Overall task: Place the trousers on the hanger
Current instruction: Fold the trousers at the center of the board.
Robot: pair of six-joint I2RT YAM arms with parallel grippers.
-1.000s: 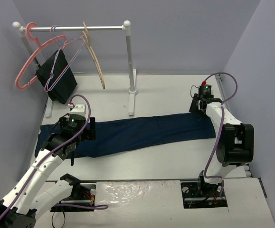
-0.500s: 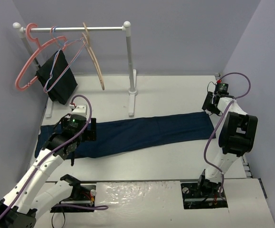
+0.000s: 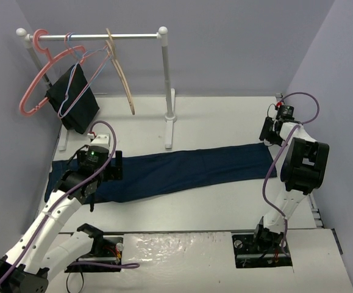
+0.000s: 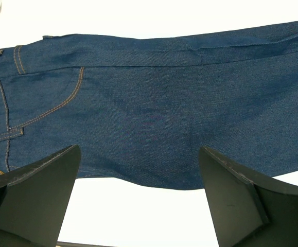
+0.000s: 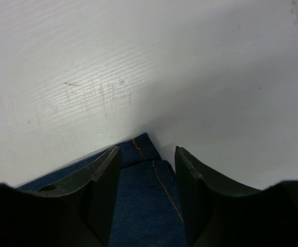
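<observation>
The trousers (image 3: pixel 188 168) lie flat and stretched out across the table, waist to the left and hems to the right. My left gripper (image 3: pixel 116 166) hovers over the waist end. Its jaws (image 4: pixel 138 149) stand wide open over the near edge of the denim (image 4: pixel 149 92), beside a pocket seam, with nothing between them. My right gripper (image 3: pixel 267 133) is at the hem end. It is partly open (image 5: pixel 146 150), and the hem corner (image 5: pixel 143 206) lies flat between and below its fingers. The wooden hanger (image 3: pixel 122 73) hangs on the rail at the back left.
The rail also carries a pink plastic hanger (image 3: pixel 33 91), thin wire hangers (image 3: pixel 72 79) and a black cloth (image 3: pixel 72 107). The rack's right post (image 3: pixel 167 91) and foot stand just behind the trousers' middle. Grey walls close in on the left, back and right.
My right arm has swung right and towards the back, taking its gripper from over the leg end to the hem corner. The left arm has barely moved.
</observation>
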